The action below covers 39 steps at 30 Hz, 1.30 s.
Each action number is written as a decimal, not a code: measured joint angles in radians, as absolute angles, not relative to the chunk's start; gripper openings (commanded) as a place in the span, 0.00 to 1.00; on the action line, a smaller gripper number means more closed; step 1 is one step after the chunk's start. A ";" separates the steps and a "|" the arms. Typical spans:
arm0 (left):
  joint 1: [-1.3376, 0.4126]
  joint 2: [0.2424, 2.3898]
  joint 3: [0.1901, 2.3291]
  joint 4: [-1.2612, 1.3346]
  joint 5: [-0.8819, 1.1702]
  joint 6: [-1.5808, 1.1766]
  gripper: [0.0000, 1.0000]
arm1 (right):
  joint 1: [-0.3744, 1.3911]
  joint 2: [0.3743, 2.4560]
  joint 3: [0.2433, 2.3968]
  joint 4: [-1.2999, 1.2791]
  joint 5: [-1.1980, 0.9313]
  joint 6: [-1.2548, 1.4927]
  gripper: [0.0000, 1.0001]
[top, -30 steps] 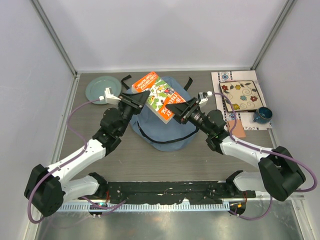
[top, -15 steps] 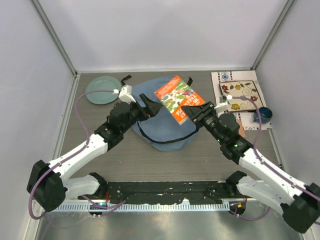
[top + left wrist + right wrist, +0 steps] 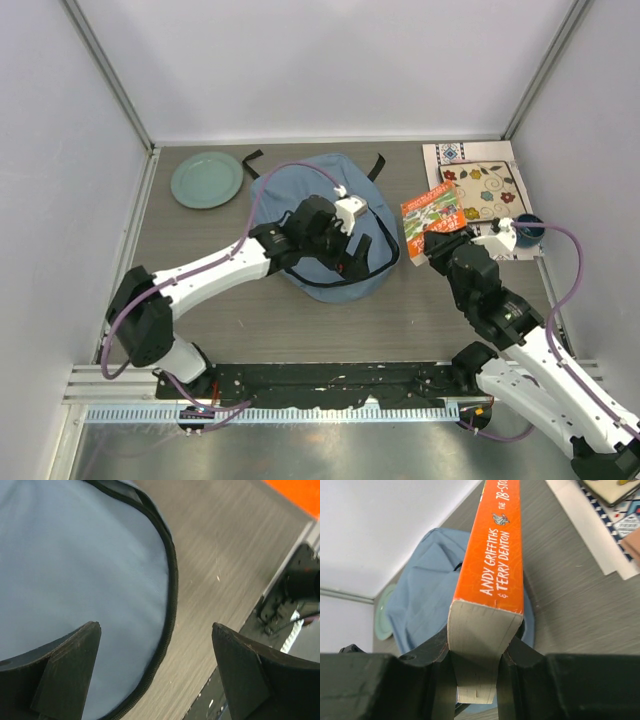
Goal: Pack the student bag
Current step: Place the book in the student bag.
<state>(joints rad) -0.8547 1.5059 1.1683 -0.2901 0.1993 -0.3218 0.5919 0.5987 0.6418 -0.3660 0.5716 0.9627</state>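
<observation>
I see the student bag (image 3: 300, 190) lying mid-table, its inside hidden from me (only blue fabric and zipper show). My left gripper (image 3: 154, 627) hovers over its edge, jaws spread, holding nothing. My right gripper (image 3: 476, 655) pinches an orange book (image 3: 497, 555), outside the bag, just to its right.

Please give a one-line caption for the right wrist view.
Right gripper clamps an orange book, spine toward the camera, student bag beyond.

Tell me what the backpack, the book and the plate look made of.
Blue backpack: soft woven fabric, matte; faint weave and a stitched dark zipper edge show. Orange book: paper, likely a paperback; cut page block under a smooth printed spine. Green plate: probably glazed ceramic, perhaps plastic; smooth pale surface, raised rim.
</observation>
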 measured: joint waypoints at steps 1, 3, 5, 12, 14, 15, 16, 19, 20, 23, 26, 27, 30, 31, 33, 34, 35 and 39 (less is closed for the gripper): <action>-0.866 1.528 1.187 -0.313 0.222 -0.299 0.93 | 0.592 0.595 0.644 -0.385 0.584 0.959 0.01; -0.875 1.563 1.215 -0.353 0.258 -0.266 0.91 | 0.592 0.586 0.646 -0.411 0.603 0.953 0.01; -0.878 1.604 1.244 -0.389 0.290 -0.238 0.89 | 0.592 0.578 0.646 -0.429 0.616 0.952 0.01; -0.888 1.668 1.261 -0.442 0.324 -0.196 0.74 | 0.592 0.577 0.646 -0.451 0.620 0.952 0.01; -0.889 1.679 1.270 -0.452 0.324 -0.190 0.64 | 0.592 0.583 0.646 -0.451 0.620 0.952 0.01; -0.889 1.684 1.279 -0.460 0.324 -0.184 0.59 | 0.592 0.586 0.646 -0.451 0.619 0.952 0.01; -0.889 1.688 1.287 -0.465 0.324 -0.181 0.56 | 0.592 0.590 0.646 -0.451 0.619 0.952 0.01; -0.889 1.694 1.303 -0.471 0.327 -0.174 0.45 | 0.592 0.591 0.646 -0.451 0.619 0.952 0.01; -0.890 1.694 1.307 -0.472 0.330 -0.173 0.39 | 0.592 0.591 0.646 -0.451 0.619 0.952 0.01; -0.890 1.694 1.309 -0.474 0.334 -0.172 0.28 | 0.592 0.591 0.646 -0.451 0.619 0.952 0.01; -0.890 1.697 1.310 -0.479 0.339 -0.170 0.24 | 0.592 0.591 0.646 -0.451 0.618 0.952 0.01; -0.890 1.700 1.311 -0.481 0.342 -0.170 0.23 | 0.592 0.591 0.646 -0.451 0.618 0.952 0.01; -0.890 1.706 1.313 -0.484 0.349 -0.170 0.23 | 0.592 0.591 0.646 -0.451 0.618 0.952 0.02; -0.890 1.707 1.313 -0.484 0.352 -0.170 0.23 | 0.592 0.591 0.646 -0.451 0.617 0.952 0.02; -0.890 1.707 1.313 -0.485 0.356 -0.169 0.30 | 0.592 0.591 0.646 -0.451 0.616 0.953 0.02; -0.890 1.707 1.314 -0.486 0.360 -0.168 0.31 | 0.592 0.591 0.646 -0.451 0.615 0.953 0.02; -0.891 1.707 1.315 -0.487 0.363 -0.167 0.32 | 0.592 0.592 0.646 -0.451 0.615 0.953 0.02; -0.895 1.707 1.321 -0.492 0.367 -0.167 0.31 | 0.592 0.597 0.646 -0.452 0.612 0.954 0.02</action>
<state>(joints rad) -0.8948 1.7065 1.3212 -0.4915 0.3668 -0.1665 0.5919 0.5968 0.6460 -0.4519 0.6121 0.9539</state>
